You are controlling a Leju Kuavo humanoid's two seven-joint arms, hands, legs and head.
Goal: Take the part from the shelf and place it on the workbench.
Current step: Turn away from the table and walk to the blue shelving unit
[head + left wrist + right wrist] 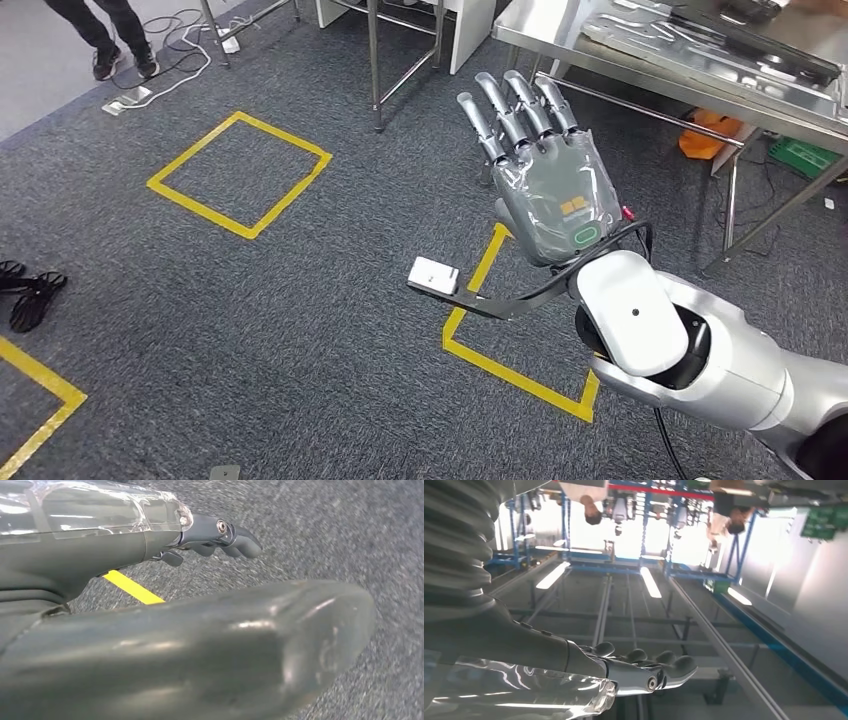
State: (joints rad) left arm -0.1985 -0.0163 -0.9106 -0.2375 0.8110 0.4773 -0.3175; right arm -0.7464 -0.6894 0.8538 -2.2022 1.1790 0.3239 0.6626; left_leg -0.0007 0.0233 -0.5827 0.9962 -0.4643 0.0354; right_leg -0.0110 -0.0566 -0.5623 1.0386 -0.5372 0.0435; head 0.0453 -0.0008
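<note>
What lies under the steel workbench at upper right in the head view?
Under the steel workbench sit an orange object and a green crate on the carpet. The bench top and legs hide the rest of both.

— Floor condition?
— Dark grey carpet is covering the floor, with yellow tape squares lying on it. White cables are trailing near a person's legs.
— Furniture?
— A steel table is standing at the far right; an orange object and a green crate are sitting beneath.
</note>
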